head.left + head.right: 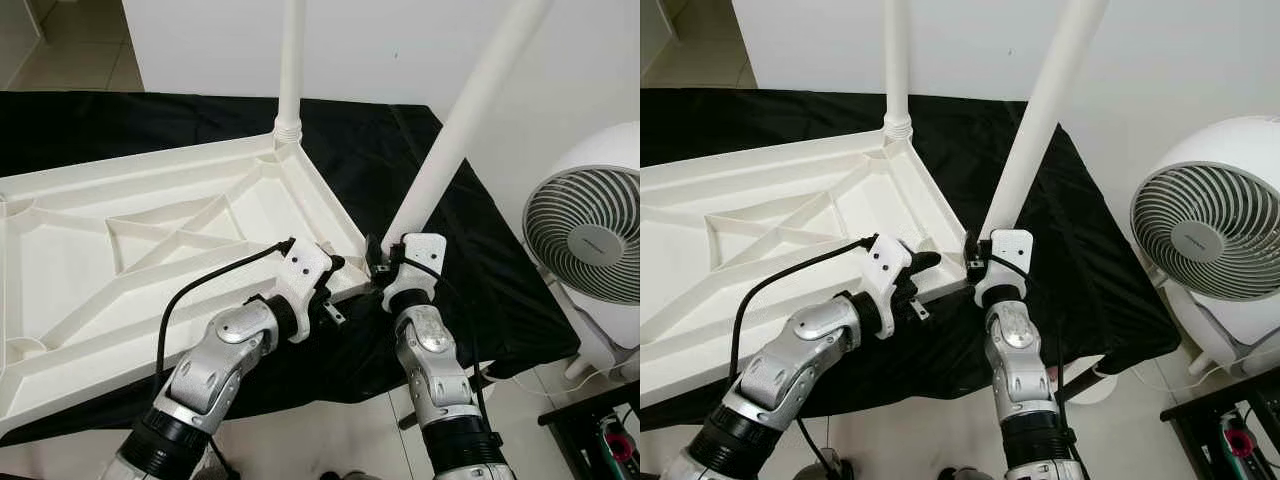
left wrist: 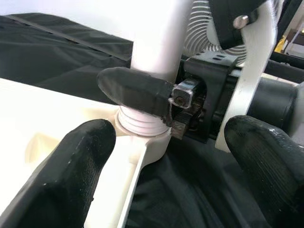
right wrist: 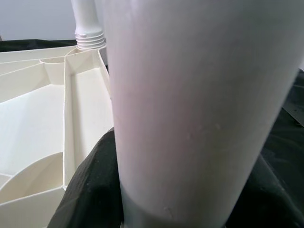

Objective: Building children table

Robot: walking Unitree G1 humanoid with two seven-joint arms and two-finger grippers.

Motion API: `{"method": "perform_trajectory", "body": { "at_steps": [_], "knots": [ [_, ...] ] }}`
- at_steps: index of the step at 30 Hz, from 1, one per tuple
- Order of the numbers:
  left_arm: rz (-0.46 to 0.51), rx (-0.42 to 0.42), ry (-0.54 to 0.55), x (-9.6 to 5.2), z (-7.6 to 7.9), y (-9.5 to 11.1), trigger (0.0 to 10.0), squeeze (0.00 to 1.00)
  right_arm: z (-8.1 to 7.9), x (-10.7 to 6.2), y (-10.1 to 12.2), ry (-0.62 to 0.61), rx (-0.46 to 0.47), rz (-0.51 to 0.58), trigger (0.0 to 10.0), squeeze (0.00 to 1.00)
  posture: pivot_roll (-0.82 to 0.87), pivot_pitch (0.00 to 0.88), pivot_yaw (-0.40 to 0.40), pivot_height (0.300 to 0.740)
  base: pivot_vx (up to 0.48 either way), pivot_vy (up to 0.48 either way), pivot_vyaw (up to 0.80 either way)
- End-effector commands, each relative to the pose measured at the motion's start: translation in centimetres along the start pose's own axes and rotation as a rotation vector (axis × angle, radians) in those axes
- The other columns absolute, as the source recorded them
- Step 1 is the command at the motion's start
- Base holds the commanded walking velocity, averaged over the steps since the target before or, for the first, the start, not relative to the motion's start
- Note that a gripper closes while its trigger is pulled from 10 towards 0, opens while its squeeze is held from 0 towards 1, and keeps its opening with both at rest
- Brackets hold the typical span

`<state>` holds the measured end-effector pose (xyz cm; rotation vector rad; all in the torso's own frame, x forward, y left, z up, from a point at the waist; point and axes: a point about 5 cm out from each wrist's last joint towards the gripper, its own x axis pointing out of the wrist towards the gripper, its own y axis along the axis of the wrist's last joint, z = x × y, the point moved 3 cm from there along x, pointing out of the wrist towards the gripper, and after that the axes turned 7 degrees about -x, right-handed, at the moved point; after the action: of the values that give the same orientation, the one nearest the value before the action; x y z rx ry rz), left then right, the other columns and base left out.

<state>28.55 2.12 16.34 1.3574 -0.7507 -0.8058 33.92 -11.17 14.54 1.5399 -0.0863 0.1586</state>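
Black cloth (image 1: pixel 470 260) underneath; right gripper (image 1: pixel 378 262) clasps table leg (image 1: pixel 450 150) base.

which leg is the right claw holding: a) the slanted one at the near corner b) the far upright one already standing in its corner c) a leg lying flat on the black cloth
a: the right claw is closed around the base of the slanted white plastic table leg at the near corner of the upturned white plastic tabletop; the far leg stands free.

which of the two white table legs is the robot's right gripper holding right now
The near-corner leg, leaning toward the fan. The right gripper grips its base; the far leg stands untouched.
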Motion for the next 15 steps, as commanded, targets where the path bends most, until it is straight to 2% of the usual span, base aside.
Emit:
{"method": "perform_trajectory", "body": {
  "at_steps": [1,3,4,5,6,10,13,14,15],
  "knots": [
    [0.003,-0.002,-0.101,0.0,1.3,0.1,10.0,0.0,0.4,-0.5,-1.3,-0.025,-0.004,-0.067,10.0,0.0,0.08,0.109,-0.112,0.74,0.0,0.0,0.0],
    [-0.002,-0.003,-0.1,-0.2,1.1,-0.1,10.0,0.0,0.3,-0.5,-1.2,-0.016,0.006,-0.067,10.0,0.0,0.08,0.109,-0.106,0.74,0.0,0.0,0.0],
    [-0.007,0.0,-0.101,-0.3,1.1,-0.2,10.0,0.0,0.3,-0.5,-1.1,-0.013,0.008,-0.064,10.0,0.17,0.08,0.11,-0.101,0.74,0.0,0.0,0.0],
    [-0.009,0.002,-0.101,-0.4,1.1,-0.3,10.0,0.0,0.4,-0.5,-1.0,-0.012,0.008,-0.062,10.0,0.97,0.08,0.11,-0.101,0.74,0.0,0.0,0.0],
    [-0.013,0.002,-0.102,-0.5,1.0,-0.4,10.0,0.0,0.3,-0.5,-0.9,0.002,0.015,-0.06,10.0,1.0,0.08,0.11,-0.099,0.74,0.0,0.0,0.0],
    [-0.02,0.008,-0.093,-0.8,0.9,-0.7,10.0,0.0,0.7,-0.3,-0.6,0.04,0.02,-0.046,10.0,1.0,0.08,0.11,-0.089,0.74,0.0,0.0,0.0],
    [-0.02,0.018,-0.071,-1.0,0.5,-0.9,10.0,0.0,1.0,-0.1,0.0,0.159,0.043,-0.026,10.0,1.0,0.08,0.109,-0.086,0.74,0.0,0.0,0.0],
    [-0.021,0.025,-0.06,-1.1,0.4,-1.0,10.0,0.0,1.1,-0.1,0.3,0.196,0.047,-0.02,10.0,0.93,0.08,0.106,-0.083,0.74,0.0,0.0,0.0],
    [-0.022,0.029,-0.053,-1.1,0.3,-1.0,10.0,0.0,1.3,0.0,0.4,0.216,0.049,-0.017,10.0,0.93,0.08,0.106,-0.083,0.74,0.0,0.0,0.0]
  ]
}}
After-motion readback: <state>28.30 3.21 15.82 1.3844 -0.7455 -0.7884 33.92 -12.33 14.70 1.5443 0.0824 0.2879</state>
